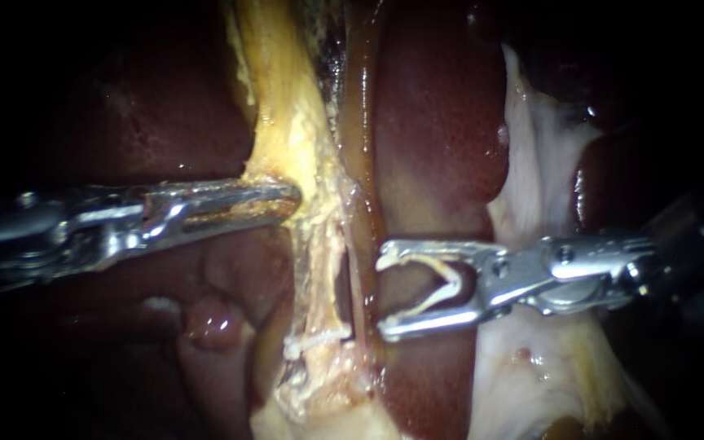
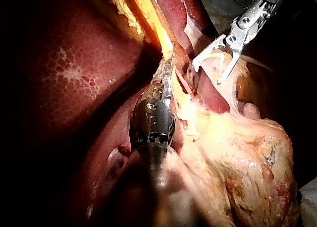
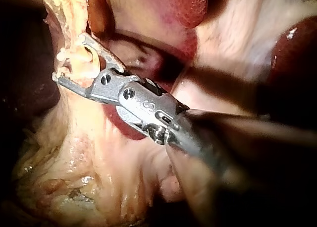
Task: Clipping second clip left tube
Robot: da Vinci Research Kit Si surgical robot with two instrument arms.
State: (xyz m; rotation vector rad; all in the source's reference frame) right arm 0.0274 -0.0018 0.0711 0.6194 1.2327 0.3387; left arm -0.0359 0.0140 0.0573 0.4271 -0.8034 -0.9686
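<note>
The left tube (image 1: 319, 261) is a pale, ragged strand running down the middle, with a white clip (image 1: 317, 340) across it low down. My right instrument (image 1: 380, 292) comes in from the right. Its jaws stand wide apart and hold an open white clip (image 1: 443, 285) between them. Their tips lie just right of the thin brown strand (image 1: 358, 236) and short of the left tube. My left instrument (image 1: 291, 198) has its jaws closed on the yellow tissue (image 1: 283, 122) above the tube. The right instrument (image 2: 210, 71) (image 3: 69, 57) shows the same spread jaws in both wrist views.
Dark red liver (image 1: 442, 147) lies behind the strands. Pale, whitish tissue (image 1: 535, 163) rises behind my right instrument's shaft. A small pink lump (image 1: 213, 322) sits below my left instrument. In the left wrist view, lumpy yellow tissue (image 2: 247, 157) lies beside my left instrument (image 2: 166, 76).
</note>
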